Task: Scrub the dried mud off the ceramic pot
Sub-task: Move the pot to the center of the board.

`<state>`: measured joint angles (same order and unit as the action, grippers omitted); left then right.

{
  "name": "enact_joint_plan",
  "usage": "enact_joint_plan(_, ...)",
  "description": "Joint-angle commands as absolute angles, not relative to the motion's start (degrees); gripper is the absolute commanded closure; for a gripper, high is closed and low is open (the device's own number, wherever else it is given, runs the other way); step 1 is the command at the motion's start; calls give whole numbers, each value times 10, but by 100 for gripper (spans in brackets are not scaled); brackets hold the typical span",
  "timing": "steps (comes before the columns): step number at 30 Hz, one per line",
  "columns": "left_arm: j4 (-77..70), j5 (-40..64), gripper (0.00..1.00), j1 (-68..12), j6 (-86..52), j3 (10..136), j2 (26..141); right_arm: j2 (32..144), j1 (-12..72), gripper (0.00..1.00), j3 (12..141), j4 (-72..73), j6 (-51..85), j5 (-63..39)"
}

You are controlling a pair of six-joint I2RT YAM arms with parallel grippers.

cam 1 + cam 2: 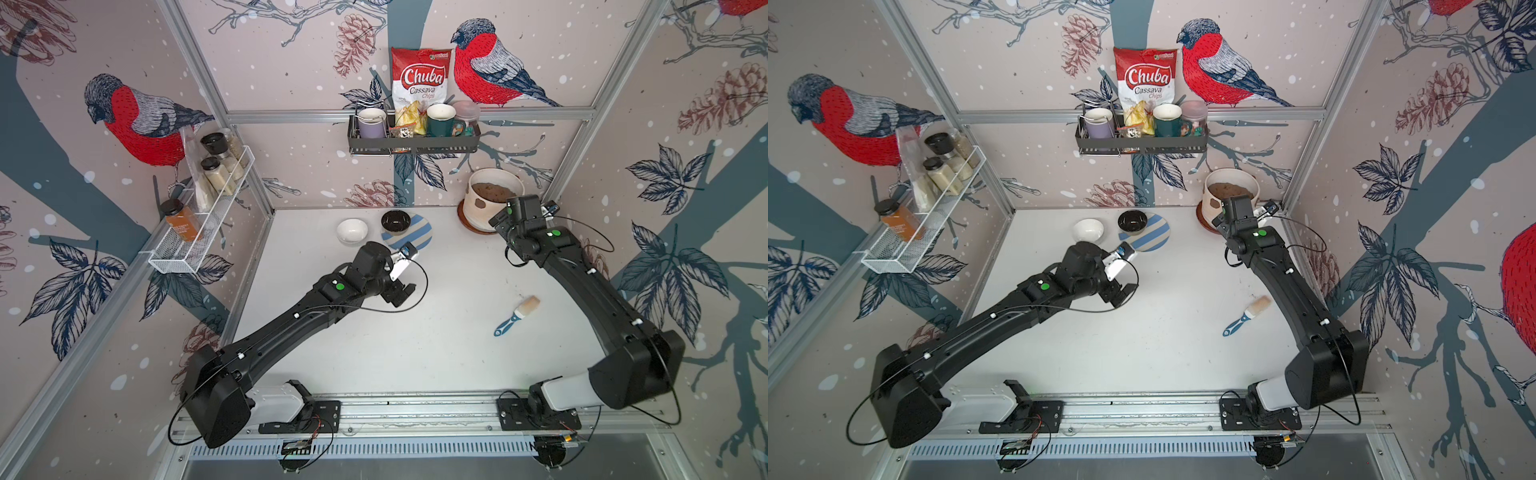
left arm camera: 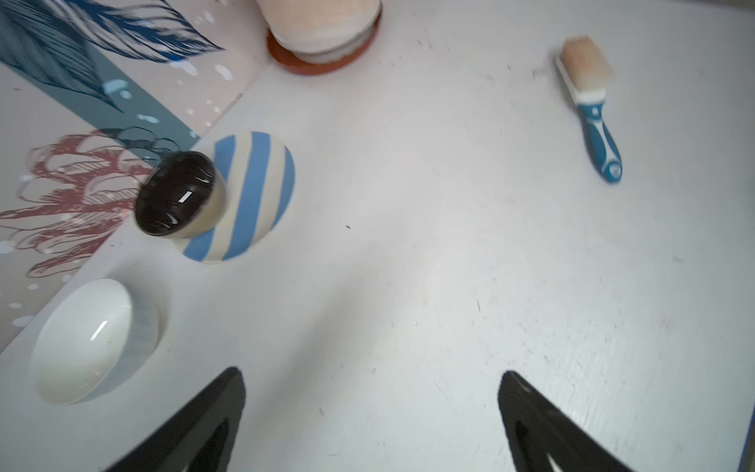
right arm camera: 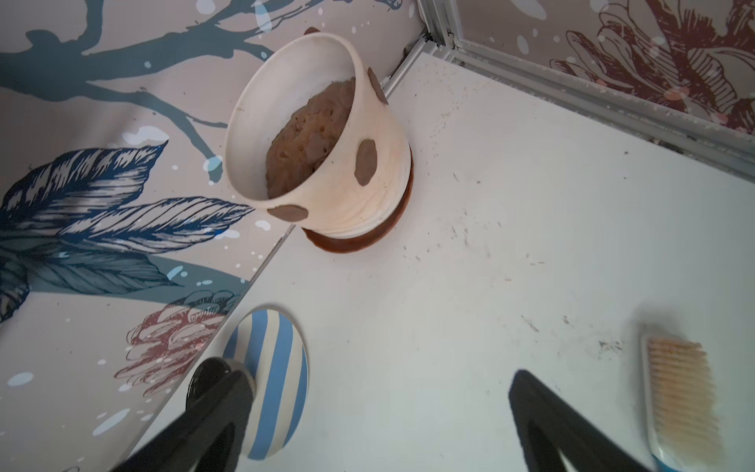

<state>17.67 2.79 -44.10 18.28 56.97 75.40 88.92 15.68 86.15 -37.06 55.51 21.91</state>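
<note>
Left fingers point(image 2: 192, 429): standing spread wide and released, grasping nothing, hanging over a bare stretch of the white table point(image 2: 408, 286). Right fingers point(image 3: 547, 421): likewise standing wide apart and empty, hovering above the table. Ceramic pot point(image 3: 380, 192): cream-white and faintly ribbed, standing upright on a brown saucer point(image 3: 355, 243) in the far corner of the table. It is sitting ahead of the right fingers, near them but apart, with nothing touching it, and well apart from the left fingers, far ahead of them. Brown soil point(image 3: 310, 139) is filling its inside. Dried mud point(image 3: 365, 161): several flat matte-brown patches are clinging to the pot's outer wall on the side facing the right fingers, one at mid-wall and others closer to the rim; one patch is also showing in both top views. Brush point(image 1: 517, 313): blue-and-white handle, pale bristles, lying flat on the table, touching neither pair of fingers, off to one side of the right fingers and farther from the left ones. Striped plate point(image 2: 253, 196): blue and cream, lying flat ahead of the left fingers. Black bowl point(image 2: 175, 194): sitting against the plate's edge and overlapping it. White bowl point(image 2: 90, 339): sitting ahead of the left fingers and off to their left, well apart from them, not touching the black bowl.
</note>
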Motion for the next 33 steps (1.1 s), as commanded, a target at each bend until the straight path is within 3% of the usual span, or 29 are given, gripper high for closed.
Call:
enact_joint_plan(1, 110, 50, 4, -458, 248, 544, 762, 946, 122, 0, 922, -418, 522, 186)
enact_joint_plan(13, -3, 12, 3, -464, 101, 535, 799, 1257, 25, 4, 1343, -670, 428, 147)
enact_joint_plan(17, -19, -2, 3, -464, 87, 526, 798, 1329, 13, 4, 1447, -685, 434, 166)
enact_joint_plan(26, -1, -17, 3, -464, 79, 538, 807, 1352, -12, 2, 1436, -554, 438, 35)
enact_joint_plan(33, 2, -17, 3, -465, 96, 532, 797, 1360, -11, 2, 1422, -506, 460, 8)
